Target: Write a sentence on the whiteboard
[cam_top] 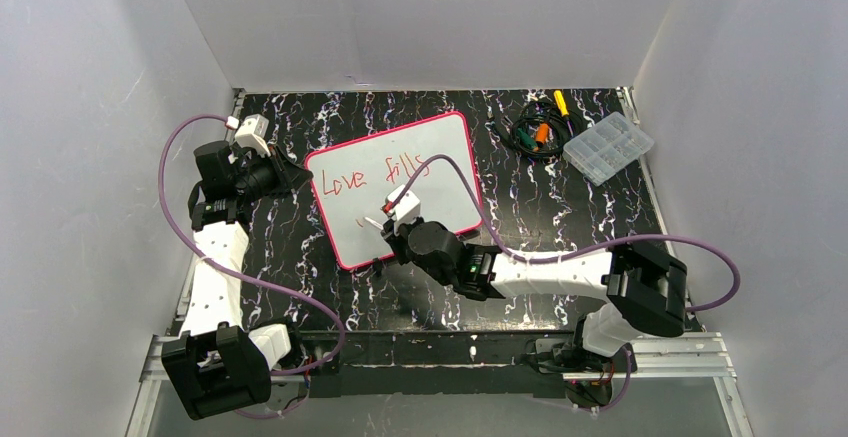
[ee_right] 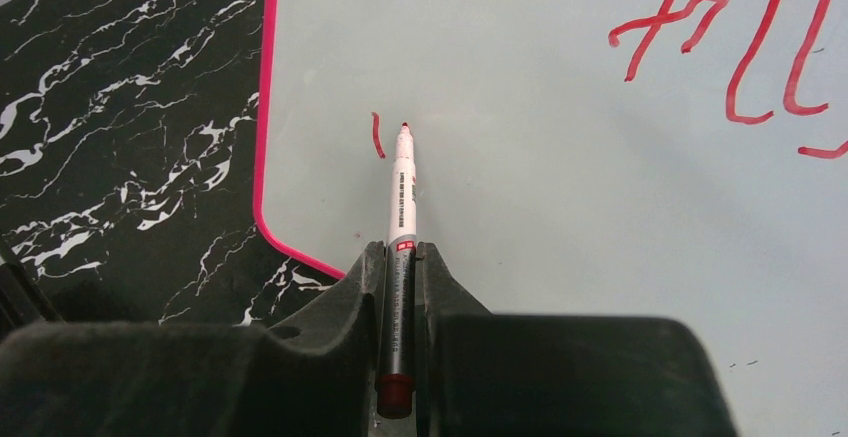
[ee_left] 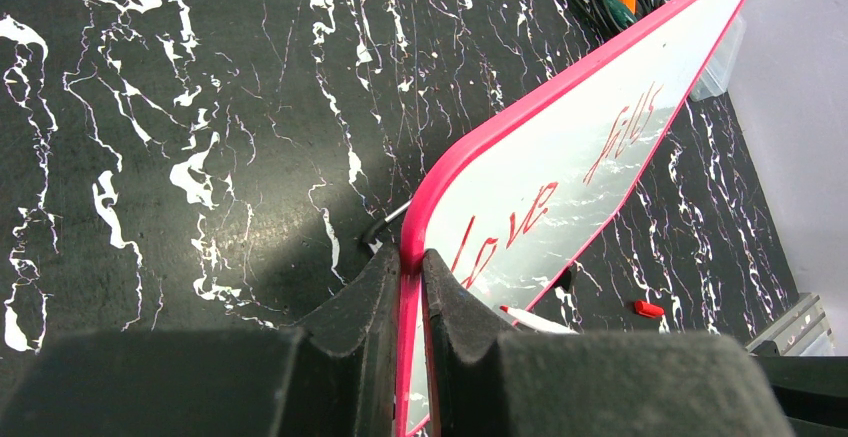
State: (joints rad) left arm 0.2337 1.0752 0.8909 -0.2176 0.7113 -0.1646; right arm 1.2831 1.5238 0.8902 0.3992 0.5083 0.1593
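The whiteboard (cam_top: 440, 157) with a pink-red rim lies tilted on the black marbled table. Of the sentence, the red words "Love fills" (cam_top: 375, 175) show on its upper line. My left gripper (cam_top: 292, 173) is shut on the board's left rim (ee_left: 411, 267). My right gripper (cam_top: 385, 227) is shut on a white and grey marker (ee_right: 401, 187) and holds it over the board's lower left. The marker's red tip is at the board surface, just right of one short red stroke (ee_right: 377, 135). The marker also shows in the left wrist view (ee_left: 535, 320).
A clear plastic compartment box (cam_top: 608, 146) stands at the back right, beside a bundle of cables and tools (cam_top: 535, 129). A red marker cap (ee_left: 648, 308) lies on the table near the board. White walls enclose the table on three sides.
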